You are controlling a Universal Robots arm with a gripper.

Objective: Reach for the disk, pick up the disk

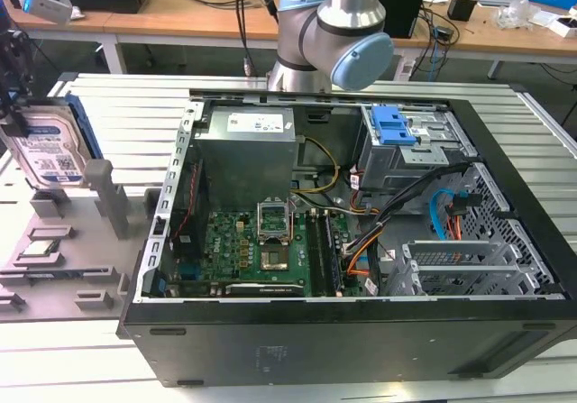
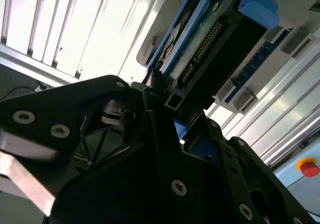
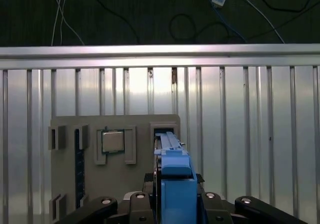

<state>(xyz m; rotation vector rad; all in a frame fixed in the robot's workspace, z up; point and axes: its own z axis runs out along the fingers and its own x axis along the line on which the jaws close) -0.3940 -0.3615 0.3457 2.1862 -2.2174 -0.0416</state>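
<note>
First wrist view | pincer closed on disk | disk upright between fingers

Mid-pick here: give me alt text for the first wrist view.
The black claw straddles the flat silver metal hard drive, seen edge-on along its blue plastic rail. Beyond it lie a grey fixture plate holding a small square silver chip and a ribbed aluminium tabletop.

No print can be made out. The disk, at the exterior view's left of the computer case, carries a blue-and-white barcode label. A white sticker sits on the power supply inside that case.
</note>
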